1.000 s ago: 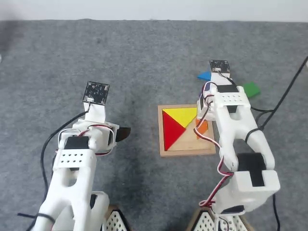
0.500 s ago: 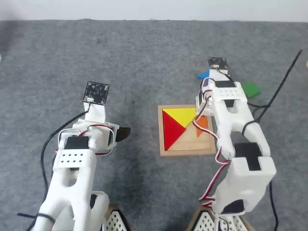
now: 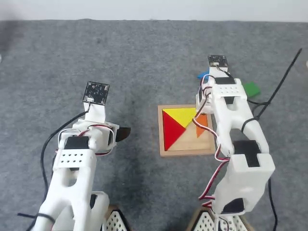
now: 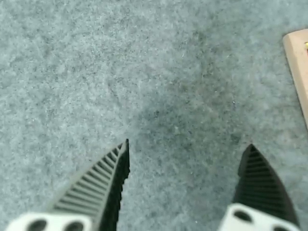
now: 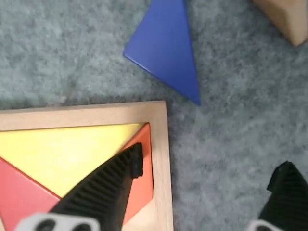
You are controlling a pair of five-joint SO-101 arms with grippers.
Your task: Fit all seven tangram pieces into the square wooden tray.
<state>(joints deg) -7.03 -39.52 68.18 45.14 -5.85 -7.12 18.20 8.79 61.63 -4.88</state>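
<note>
Tray: the square wooden tray (image 3: 186,153) lies flat on the grey mat (image 3: 134,57), right of centre, and its right side is under the right arm (image 3: 236,130).

In the tray: a red triangle (image 3: 171,129) fills the left part and a yellow triangle (image 3: 182,115) the far part. The two meet along a slanted edge. An orange piece (image 3: 202,126) sits at the right side, partly hidden by the arm. Bare wood shows in the near part.

Outside the tray: a blue triangle (image 3: 204,75) lies on the mat just beyond the far right corner. A green piece (image 3: 251,89) lies further right, well apart from the tray. The right wrist view shows a wooden block (image 5: 284,17) near the blue triangle but not touching it.

Right gripper (image 5: 211,158): the fingers are spread wide with nothing between them. One finger is over the tray's far right corner, above the orange piece, and the other is over the mat outside the rim. I cannot tell whether either touches anything.

Left gripper (image 4: 188,144): the fingers are spread and hold nothing, over bare mat left of the tray, with the left arm (image 3: 79,154) well apart from the pieces.
</note>
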